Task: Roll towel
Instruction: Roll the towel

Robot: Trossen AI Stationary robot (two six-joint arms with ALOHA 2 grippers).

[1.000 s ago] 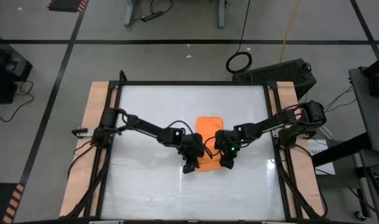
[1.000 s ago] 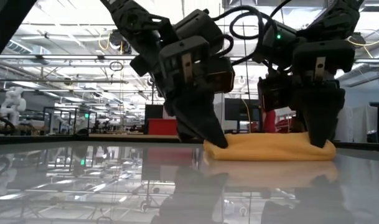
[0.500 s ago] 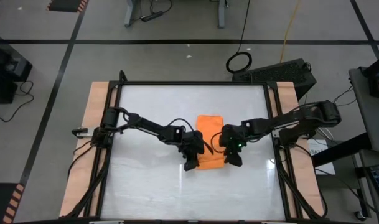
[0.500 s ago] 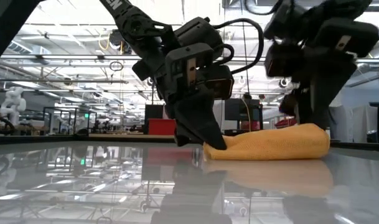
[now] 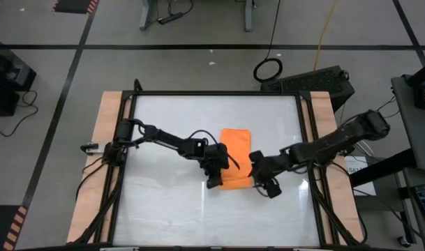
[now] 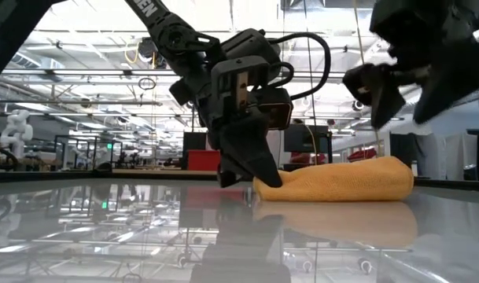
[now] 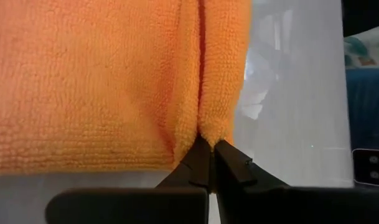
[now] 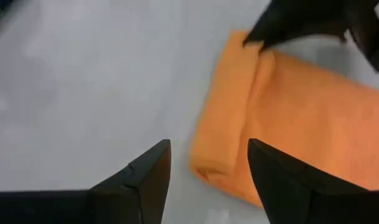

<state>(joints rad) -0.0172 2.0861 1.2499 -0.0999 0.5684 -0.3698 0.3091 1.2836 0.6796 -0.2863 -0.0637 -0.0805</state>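
The orange towel (image 5: 234,143) lies on the white table, its near end rolled into a thick roll (image 6: 333,185) that rests on the tabletop. My left gripper (image 5: 213,183) is shut at the roll's left end. My right gripper (image 8: 208,165) hangs open above the table, just off the roll's right end, with nothing between its fingers. It shows high at the right of the low view. My left gripper pinches the left end of the roll between its two shut fingertips, at the crease (image 7: 200,132) where the rolled part meets the flat cloth. The fingers slant down from the table's left side. The roll stays on the table; how many layers are pinched I cannot tell.
The table's black frame (image 5: 215,93) and wooden side strips (image 5: 106,160) border the white surface. Bare tabletop lies near of the roll and on both sides. A black case (image 5: 317,82) sits on the floor beyond the far right corner.
My right gripper has opened and let go of the roll's right end. It has risen and turned about its wrist. The roll's right end now stands a little higher and puffed. The roll's left end stays pinched.
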